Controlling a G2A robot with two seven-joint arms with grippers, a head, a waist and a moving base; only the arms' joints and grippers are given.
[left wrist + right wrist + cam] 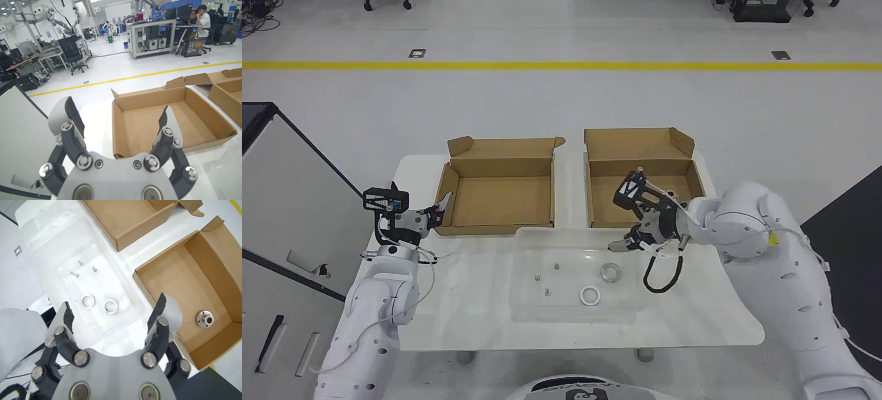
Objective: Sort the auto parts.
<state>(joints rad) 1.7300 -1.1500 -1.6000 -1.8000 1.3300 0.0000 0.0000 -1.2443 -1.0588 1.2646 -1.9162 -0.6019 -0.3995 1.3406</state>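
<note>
From the top, the right tool [637,240] is hanging at the near wall of the right box [687,180], by the far right corner of the clear tray [542,240]. The first ring [610,272] and second ring [590,295] are lying just toward the robot and to its left. They are far closer to this arm than to the left tool [439,210], which is waiting beside the left box [497,190] near the desk [462,310] edge.

At the left wrist, the left tool is standing wide open and holding nothing, facing the bare corrugated left box.

At the right wrist, the right tool is spread wide and empty, with its ribbed black pads [156,309] framing both rings. These are lying flat, bore up — smooth bright metal on glossy plastic. Three small pins [73,273] are lying beyond them, one on its side. A flanged metal hub [205,319] is sitting in the right box. A long drop and a sideways shift by the right arm look needed to reach a ring.
</note>
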